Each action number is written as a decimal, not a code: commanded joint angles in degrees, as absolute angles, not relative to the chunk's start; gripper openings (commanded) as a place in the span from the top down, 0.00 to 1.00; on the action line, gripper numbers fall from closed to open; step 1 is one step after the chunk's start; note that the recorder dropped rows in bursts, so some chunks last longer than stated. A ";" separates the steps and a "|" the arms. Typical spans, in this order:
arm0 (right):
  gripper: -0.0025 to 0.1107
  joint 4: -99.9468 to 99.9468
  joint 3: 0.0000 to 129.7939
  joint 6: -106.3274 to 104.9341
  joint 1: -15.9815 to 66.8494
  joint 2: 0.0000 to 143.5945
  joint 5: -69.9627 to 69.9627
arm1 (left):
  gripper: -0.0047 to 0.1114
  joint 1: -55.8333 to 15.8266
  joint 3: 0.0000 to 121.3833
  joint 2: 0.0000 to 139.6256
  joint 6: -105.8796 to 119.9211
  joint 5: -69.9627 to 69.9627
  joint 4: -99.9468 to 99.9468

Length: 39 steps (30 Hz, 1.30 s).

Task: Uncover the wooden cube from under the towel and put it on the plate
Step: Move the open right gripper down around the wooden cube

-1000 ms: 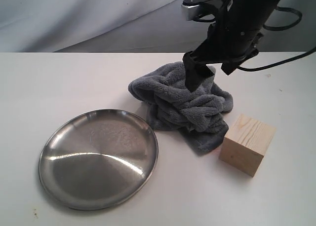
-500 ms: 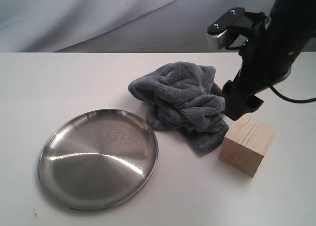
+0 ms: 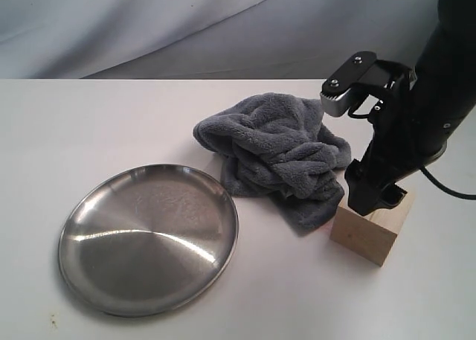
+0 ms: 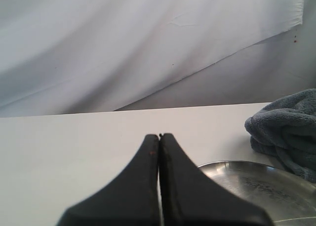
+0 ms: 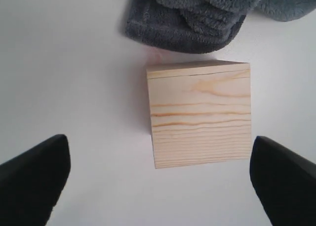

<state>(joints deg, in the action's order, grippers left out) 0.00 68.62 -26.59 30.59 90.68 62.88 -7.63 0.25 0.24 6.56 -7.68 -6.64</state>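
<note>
Half done: we see the wooden cube (image 3: 362,236) bared at the towel's (image 3: 271,150) four o'clock, the right end effector (image 3: 374,197) wide open and empty above it, the plate (image 3: 149,239) unfilled.

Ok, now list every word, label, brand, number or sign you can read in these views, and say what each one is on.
None: no view shows any readable text.
The wooden cube shows only grain lines.
The plate is bare brushed metal.
The towel is plain fleece with no tag in sight.
</note>
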 commanded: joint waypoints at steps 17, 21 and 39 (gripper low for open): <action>0.18 8.66 64.77 -39.70 24.56 95.00 55.38 | 0.96 -7.91 0.00 0.00 6.41 -7.50 -6.74; 0.18 7.97 64.77 -39.56 24.56 96.33 53.41 | 0.96 -7.91 0.00 0.00 6.41 -7.50 -6.74; 0.18 4.70 64.77 -38.99 24.56 98.44 51.52 | 0.96 -7.91 0.00 0.00 6.41 -7.50 -6.74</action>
